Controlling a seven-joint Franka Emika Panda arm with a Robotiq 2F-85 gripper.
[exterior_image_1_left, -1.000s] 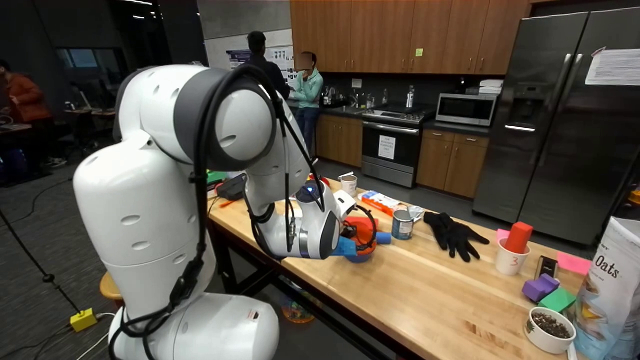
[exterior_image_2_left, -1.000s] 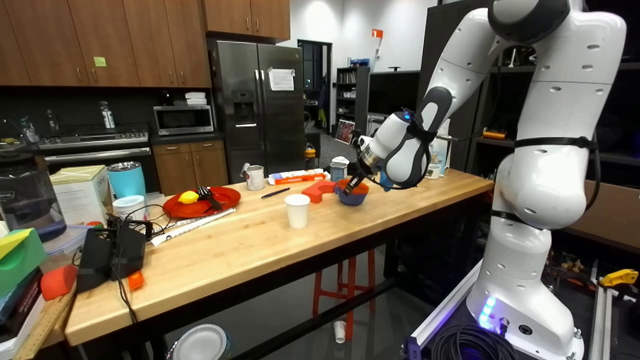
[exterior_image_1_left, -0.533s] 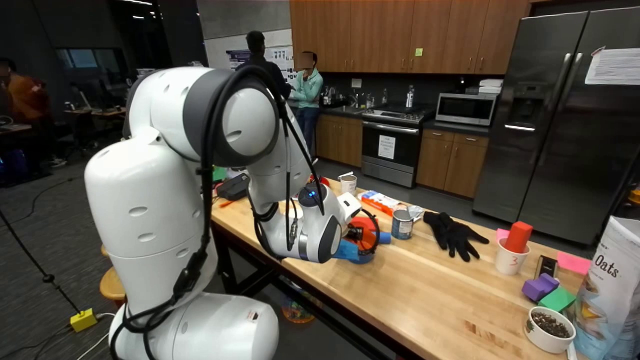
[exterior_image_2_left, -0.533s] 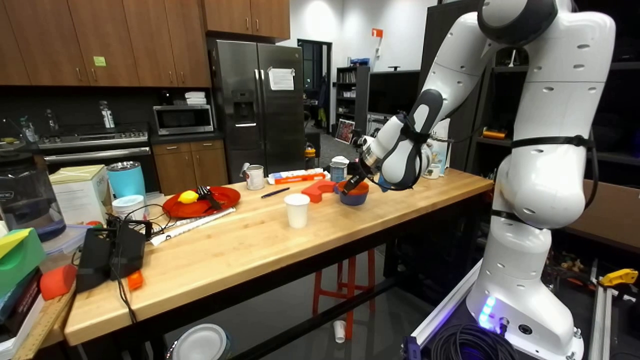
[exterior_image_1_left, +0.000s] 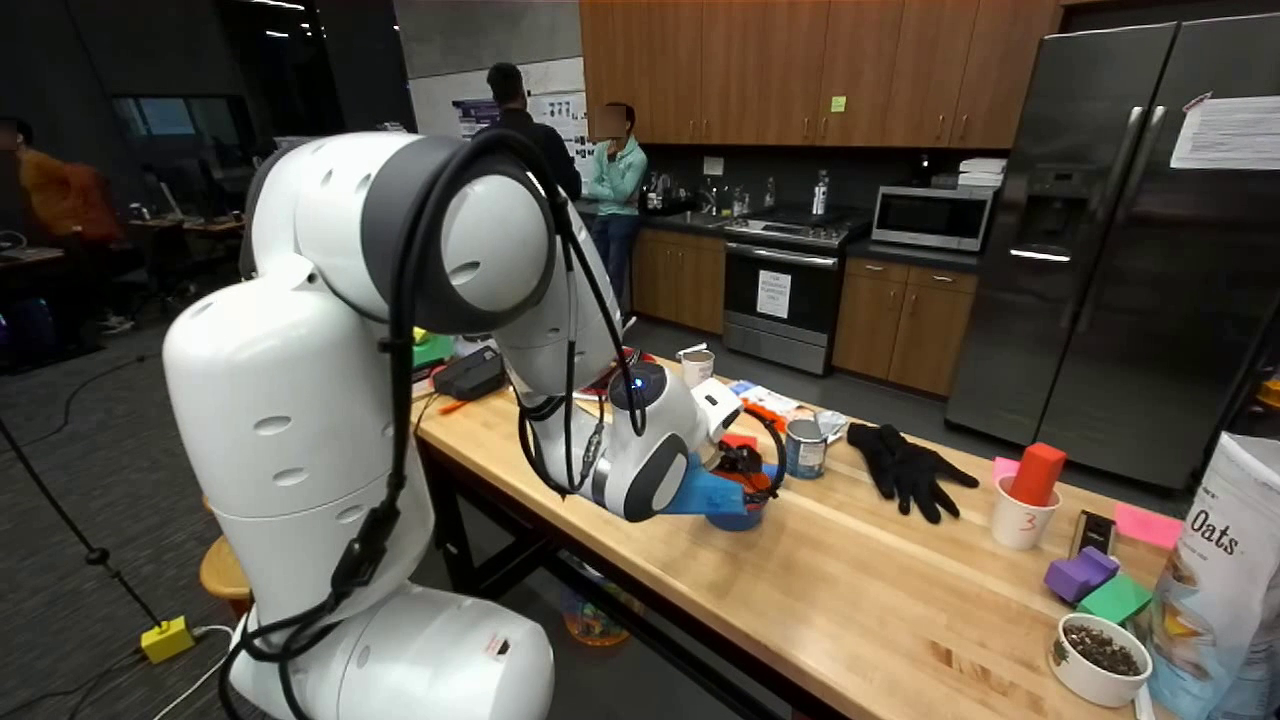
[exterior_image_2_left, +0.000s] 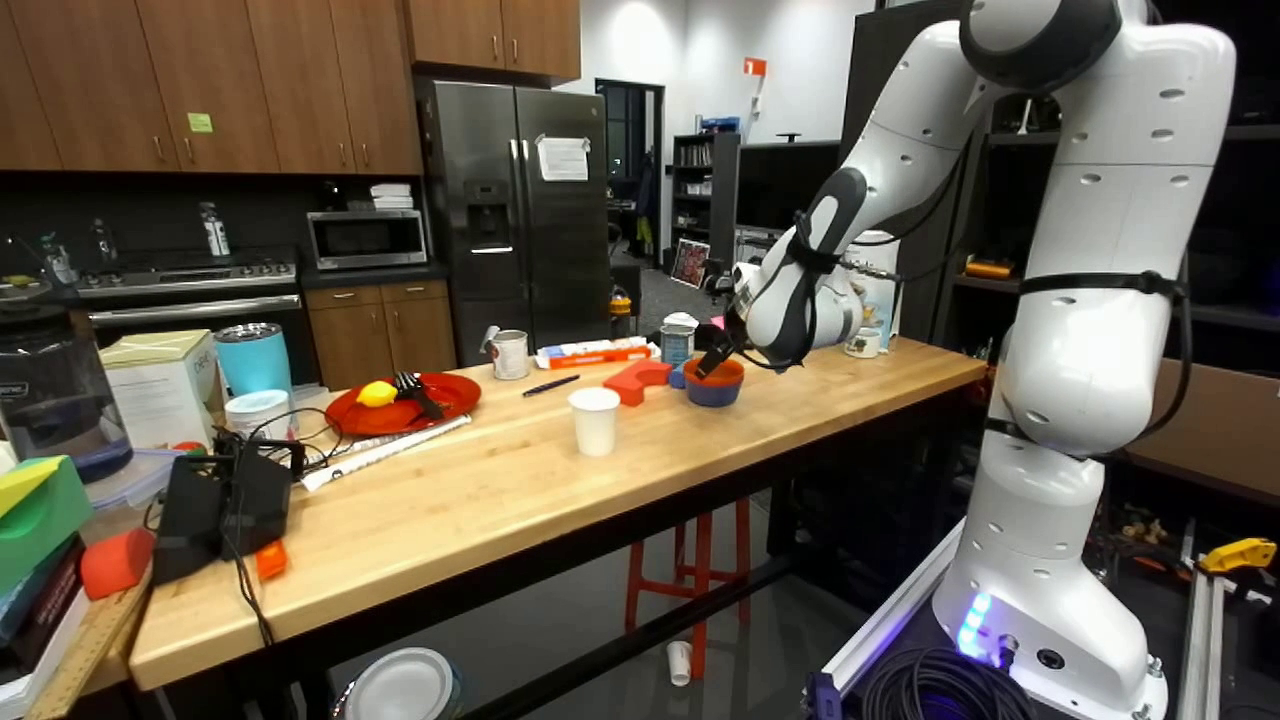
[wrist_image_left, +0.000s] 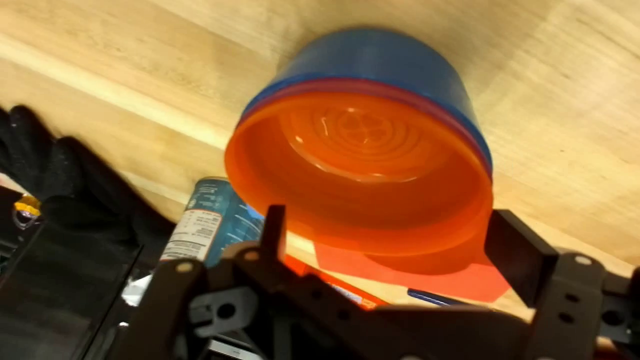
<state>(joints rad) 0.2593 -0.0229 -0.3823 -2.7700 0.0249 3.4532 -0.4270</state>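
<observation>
A stack of bowls stands upright on the wooden table (exterior_image_2_left: 480, 500). The orange bowl (wrist_image_left: 360, 210) is innermost, with a red rim and a blue bowl (wrist_image_left: 370, 55) around it. My gripper (wrist_image_left: 388, 217) is open, its black fingers (wrist_image_left: 520, 255) spread wide near the orange rim with nothing clamped between them. In an exterior view the gripper (exterior_image_2_left: 712, 360) reaches down over the bowls; whether a finger touches the rim I cannot tell. A red curved block (exterior_image_2_left: 637, 381) lies beside the bowls, and a blue cylinder (exterior_image_1_left: 770, 473) sits close by.
A teal can (exterior_image_1_left: 805, 450) stands just past the bowls, near black gloves (exterior_image_1_left: 910, 470). Toward the table's other end are a white cup (exterior_image_2_left: 595, 420), a pen (exterior_image_2_left: 551, 385) and a red plate (exterior_image_2_left: 455, 393) with a lemon and fork. An orange-and-white box (exterior_image_2_left: 595, 353) lies behind.
The jaws have spread open. My wrist has tilted and shifted toward the teal can, and the bowl stack has slid slightly the same way.
</observation>
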